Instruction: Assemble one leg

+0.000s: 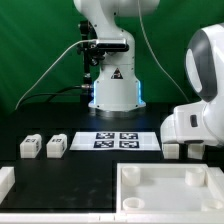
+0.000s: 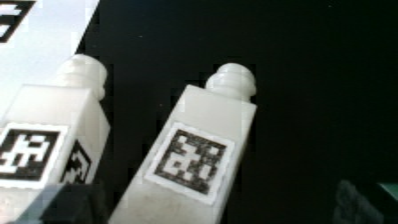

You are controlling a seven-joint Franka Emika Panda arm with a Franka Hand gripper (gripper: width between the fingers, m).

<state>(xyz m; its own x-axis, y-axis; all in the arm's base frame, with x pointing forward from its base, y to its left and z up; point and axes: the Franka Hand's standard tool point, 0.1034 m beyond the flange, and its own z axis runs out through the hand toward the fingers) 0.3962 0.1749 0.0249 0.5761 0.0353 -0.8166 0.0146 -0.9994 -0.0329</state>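
Two white legs lie side by side on the black table in the wrist view, each with a rounded peg end and a square tag. My gripper hangs open over one leg. Its dark fingertips stand wide on either side and touch nothing. The other leg lies just outside the jaws. In the exterior view the white hand is low at the right, with two small white blocks showing beneath it. Two more legs lie at the exterior view's left.
The marker board lies in the middle of the table, and its corner shows in the wrist view. A large white tray-like part sits at the front. Another white part is at the front left. The robot base stands behind.
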